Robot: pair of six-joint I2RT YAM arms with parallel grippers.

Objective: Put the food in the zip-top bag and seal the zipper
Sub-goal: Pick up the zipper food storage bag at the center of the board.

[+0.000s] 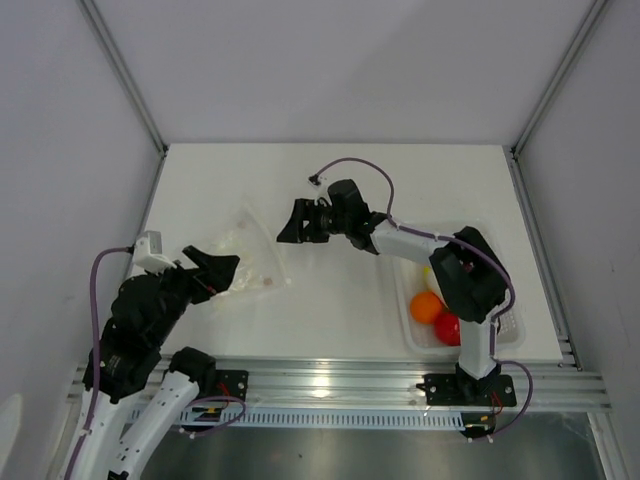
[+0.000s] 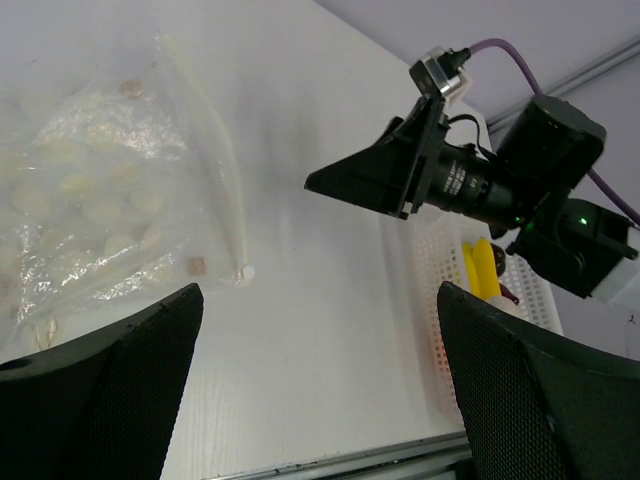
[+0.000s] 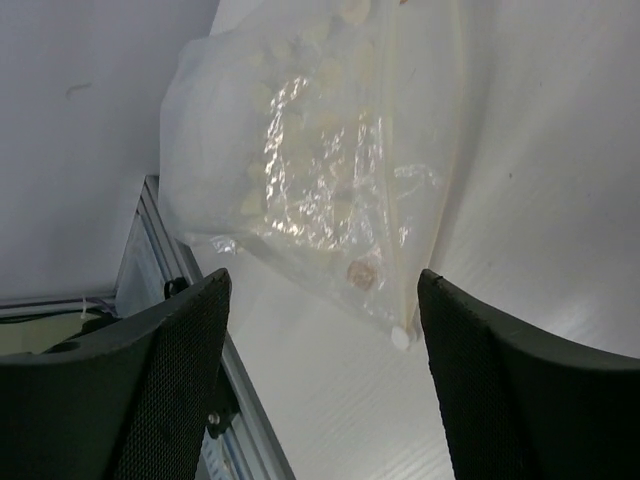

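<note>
I can read no writing. The white marks on the black barrel of my right wrist, seen from the left wrist view, are too small to make out.

The zip-top bag (image 1: pixel 250 255) (image 2: pixel 90 200) (image 3: pixel 310 150) lies flat on the left half of the smooth white tabletop (image 1: pixel 330 180). It is thin, clear, crinkled film that catches glare along its folds. Pale round spots cover it, with a few small brownish dots, and I cannot tell whether they are printed or inside. The zipper (image 2: pixel 225 180) (image 3: pixel 425 180) is a narrow milky strip along one straight edge, ending in a small white nub. I cannot tell whether it is pressed shut.

My left tool (image 1: pixel 212 268) (image 2: pixel 320 295) has its jaws spread wide with nothing between them. Its black, finely dimpled pads (image 2: pixel 100 390) hang high over the bag's near-left part. My right tool (image 1: pixel 297 222) (image 3: pixel 322 280) is also spread and empty, poised over the tabletop just right of the bag.

The food is well apart from the bag, in a translucent tray (image 1: pixel 500 330) (image 2: pixel 440 270) with a latticed wall near my right base. There I see a glossy orange ball (image 1: pixel 427 307), a red round fruit (image 1: pixel 447 328) and a yellow banana bunch (image 2: pixel 482 268).
</note>
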